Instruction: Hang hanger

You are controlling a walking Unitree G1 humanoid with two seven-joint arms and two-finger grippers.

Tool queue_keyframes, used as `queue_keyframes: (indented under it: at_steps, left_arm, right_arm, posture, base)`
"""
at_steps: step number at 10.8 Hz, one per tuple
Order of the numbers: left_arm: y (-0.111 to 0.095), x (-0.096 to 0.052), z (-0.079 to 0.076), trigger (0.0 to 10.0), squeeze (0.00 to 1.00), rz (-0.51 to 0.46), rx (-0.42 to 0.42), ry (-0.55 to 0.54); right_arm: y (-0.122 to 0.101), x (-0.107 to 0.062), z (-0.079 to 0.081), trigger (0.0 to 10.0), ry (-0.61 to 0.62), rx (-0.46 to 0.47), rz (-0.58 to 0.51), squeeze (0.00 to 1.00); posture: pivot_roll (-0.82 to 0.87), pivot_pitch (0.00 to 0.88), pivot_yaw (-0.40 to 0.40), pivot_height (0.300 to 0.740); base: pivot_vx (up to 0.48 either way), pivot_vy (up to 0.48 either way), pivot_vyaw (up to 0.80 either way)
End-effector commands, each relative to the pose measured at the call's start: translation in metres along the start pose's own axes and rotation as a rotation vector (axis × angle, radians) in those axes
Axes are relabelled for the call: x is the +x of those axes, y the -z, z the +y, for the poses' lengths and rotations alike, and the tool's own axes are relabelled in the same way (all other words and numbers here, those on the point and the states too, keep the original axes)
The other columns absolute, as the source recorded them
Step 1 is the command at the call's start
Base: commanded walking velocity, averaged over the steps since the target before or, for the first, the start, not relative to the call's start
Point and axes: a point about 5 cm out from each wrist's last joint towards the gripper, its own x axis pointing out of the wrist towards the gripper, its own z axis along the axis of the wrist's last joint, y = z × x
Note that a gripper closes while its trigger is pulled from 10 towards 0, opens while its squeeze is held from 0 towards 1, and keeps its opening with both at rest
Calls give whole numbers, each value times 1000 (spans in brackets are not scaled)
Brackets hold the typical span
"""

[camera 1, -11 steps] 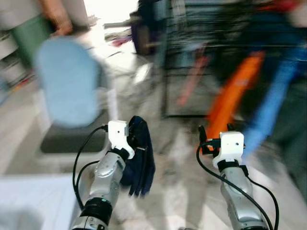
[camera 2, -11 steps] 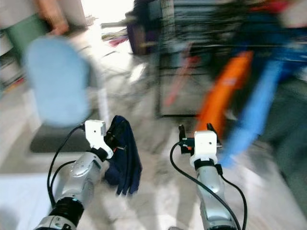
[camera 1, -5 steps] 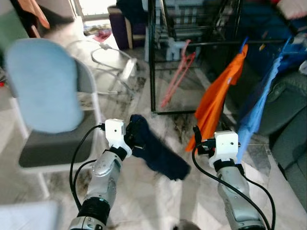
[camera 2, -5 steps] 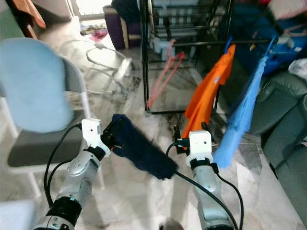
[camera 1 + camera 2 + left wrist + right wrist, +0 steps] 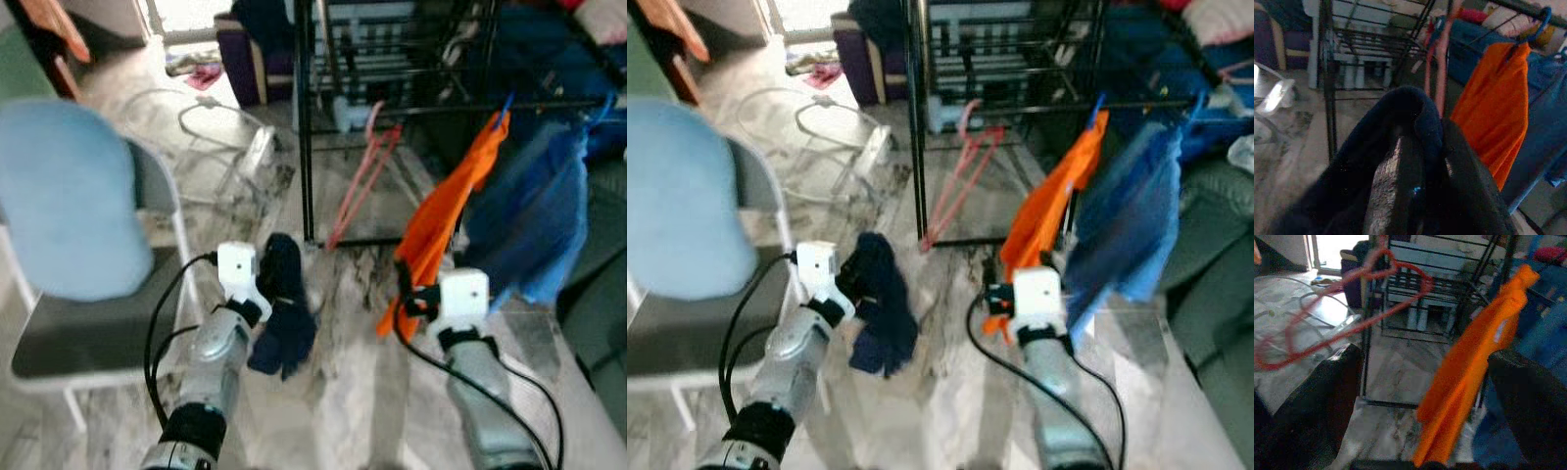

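My left gripper (image 5: 275, 281) is shut on a dark navy garment (image 5: 284, 331) that droops from its fingers over the marble floor; in the left wrist view the navy garment (image 5: 1400, 122) wraps over the fingers. My right gripper (image 5: 415, 296) is open, low in front of an orange garment (image 5: 446, 220) hung on the rail of a black rack (image 5: 305, 127). In the right wrist view the fingers (image 5: 1317, 396) stand wide apart with the orange garment (image 5: 1474, 362) beyond them. Pink hangers (image 5: 359, 181) dangle from the rack; a pink hanger (image 5: 1347, 308) shows blurred.
A blue garment (image 5: 529, 220) hangs right of the orange one. A chair with a light blue back (image 5: 64, 196) stands at my left. White cables (image 5: 211, 122) lie on the floor beyond it. A grey sofa edge (image 5: 1225, 284) is at the far right.
The view has turned and sharpened from a blur. The navy garment, flung out to the right half a second ago, now hangs down from the left gripper. The blue garment sways.
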Motion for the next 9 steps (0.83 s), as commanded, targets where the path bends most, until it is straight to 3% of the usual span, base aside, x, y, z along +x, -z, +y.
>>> queue_keyframes:
  at_steps: [1,4,9]
  left_arm:
    - [-2,4,-9,10000,0,-12,4,30]
    - [-1,4,-9,10000,0,-5,8,33]
    - [2,2,-10,10000,0,14,14,27]
  right_arm:
    - [1,-2,-7,10000,21,-9,2,0]
    - [1,-3,-4,10000,18,-6,3,0]
    - [0,0,-6,10000,25,-2,11,0]
  posture:
    - [-134,129,32,740]
    - [-132,132,31,740]
    - [-124,153,32,740]
  base:
    - [322,356,0]
    - [321,358,0]
    - [0,0,0]
